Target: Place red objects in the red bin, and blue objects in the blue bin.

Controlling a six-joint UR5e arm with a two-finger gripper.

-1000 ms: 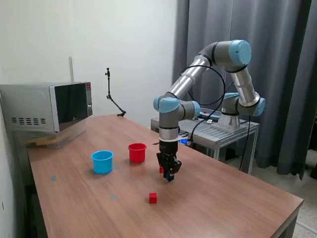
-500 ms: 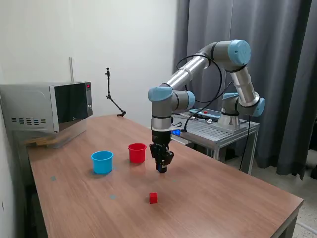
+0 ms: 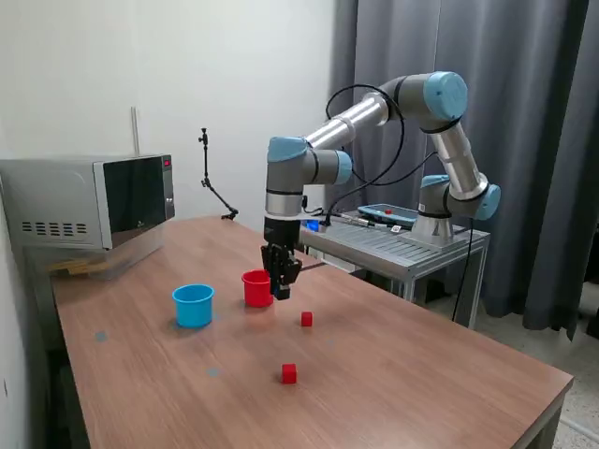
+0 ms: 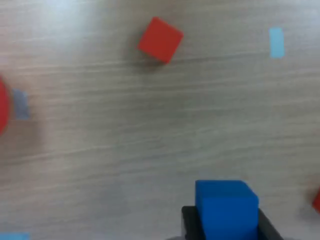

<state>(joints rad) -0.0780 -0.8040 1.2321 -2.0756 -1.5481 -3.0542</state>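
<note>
Bare wooden table [image 3: 421,374] stretches around two loose red cubes [image 3: 306,319]. Above it, the claw [image 3: 281,290] grips a blue cube [image 4: 226,206] beside the red cup [image 3: 257,288], the blue cup [image 3: 193,305] just beyond.

On the table [image 3: 393,374], two cups stand side by side in the frame's left-centre, the wider cup [image 3: 194,305] left of the narrower cup [image 3: 257,287]. The gripper [image 3: 281,292] hangs just right of the narrower one, seemingly above the tabletop. One cube [image 3: 306,319] lies right of it, another cube [image 3: 289,373] lower down. A microwave [image 3: 89,201] sits far left.
</note>
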